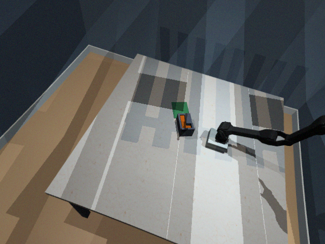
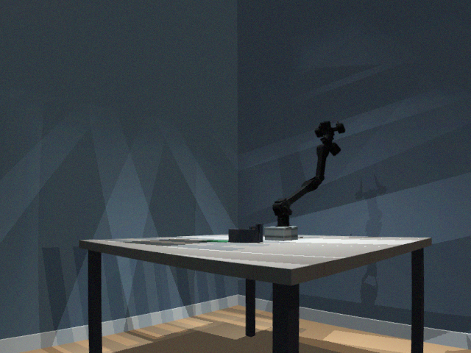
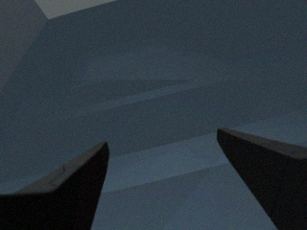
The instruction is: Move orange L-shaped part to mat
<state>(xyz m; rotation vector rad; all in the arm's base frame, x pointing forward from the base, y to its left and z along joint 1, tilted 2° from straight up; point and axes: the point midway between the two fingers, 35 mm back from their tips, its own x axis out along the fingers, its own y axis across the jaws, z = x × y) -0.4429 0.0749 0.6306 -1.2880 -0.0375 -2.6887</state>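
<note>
The orange L-shaped part [image 1: 182, 119] lies low inside the pocket of the dark grey tray [image 1: 187, 132] [image 2: 239, 235], its short leg at the tray's end away from the mat. In the exterior view the tray's wall hides most or all of the part. The green mat [image 1: 185, 107] [image 2: 215, 240] lies flat at the tray's far end in the top view, partly in shadow, with nothing on it. My gripper [image 3: 163, 140] [image 2: 332, 128] is open and empty, high above the table and away from the tray; the wrist view shows only walls between its fingers. It is outside the top view.
The arm's pale base block [image 1: 216, 144] [image 2: 280, 232] stands on the table [image 1: 144, 170] [image 2: 190, 252] to the right of the tray. A raised dark block [image 1: 188, 119] stands on the tray's right side beside the pocket. Striped shadows cross the table.
</note>
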